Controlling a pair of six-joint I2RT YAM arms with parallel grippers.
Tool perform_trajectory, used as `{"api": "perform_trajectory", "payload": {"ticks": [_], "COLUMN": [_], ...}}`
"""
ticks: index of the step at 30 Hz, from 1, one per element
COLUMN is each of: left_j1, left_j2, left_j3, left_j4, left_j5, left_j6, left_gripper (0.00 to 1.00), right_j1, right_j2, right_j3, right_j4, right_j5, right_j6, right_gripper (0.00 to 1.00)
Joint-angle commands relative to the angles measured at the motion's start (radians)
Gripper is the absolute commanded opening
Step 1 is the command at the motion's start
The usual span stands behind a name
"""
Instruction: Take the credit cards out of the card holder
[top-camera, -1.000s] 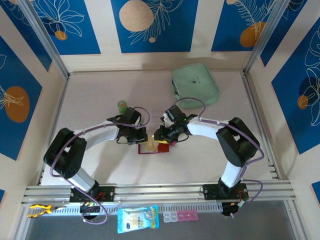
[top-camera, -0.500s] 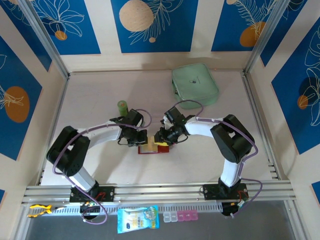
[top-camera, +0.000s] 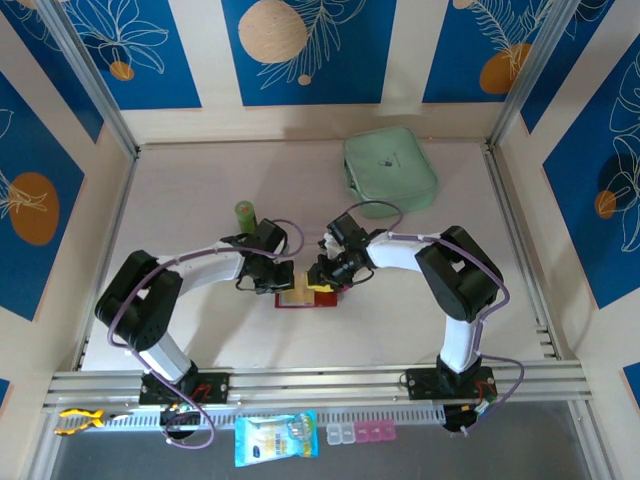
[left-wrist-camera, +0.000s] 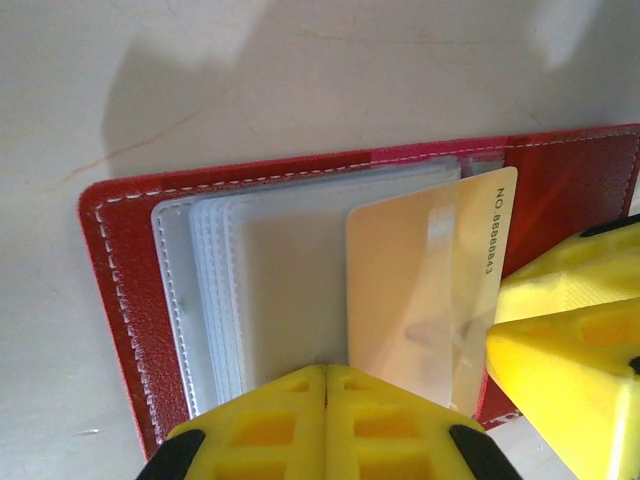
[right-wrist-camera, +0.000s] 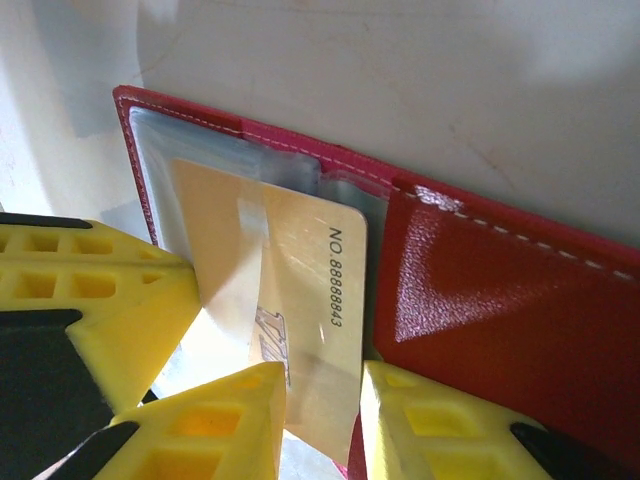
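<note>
Tan-orange credit card (left-wrist-camera: 420, 290) partly out of the open red card holder (left-wrist-camera: 110, 290), mid-table.
The left gripper (left-wrist-camera: 325, 400), fingers pressed together, pins the sleeves (left-wrist-camera: 270, 290); the right gripper (right-wrist-camera: 322, 400) straddles the card's edge, grip unclear. A weak pinch may slip, or drag the holder over the smooth pale table (top-camera: 200, 330), blue-patterned walls (top-camera: 90, 60) around.

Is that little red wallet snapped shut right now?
No, the red card holder lies open, with its clear sleeves and a tan credit card exposed.
</note>
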Motion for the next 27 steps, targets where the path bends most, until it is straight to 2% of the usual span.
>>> {"api": "perform_trajectory", "payload": {"ticks": [1, 16, 27], "left_j1": [-0.007, -0.005, -0.005], "left_j2": [0.02, -0.045, 0.011], "left_j3": [-0.017, 0.027, 0.009], "left_j4": [-0.027, -0.062, -0.039], "left_j5": [-0.022, -0.04, -0.019], "left_j6": [0.019, 0.021, 0.019], "left_gripper": [0.0, 0.0, 0.0], "right_j1": [0.004, -0.009, -0.027], "right_j2": [0.013, -0.017, -0.058], "right_j3": [0.017, -0.017, -0.066], "right_j4": [0.004, 0.032, 0.055], "right_j5": [-0.054, -0.056, -0.037], "right_j6": [-0.002, 0.014, 0.012], "right_gripper": [0.28, 0.18, 0.07]}}
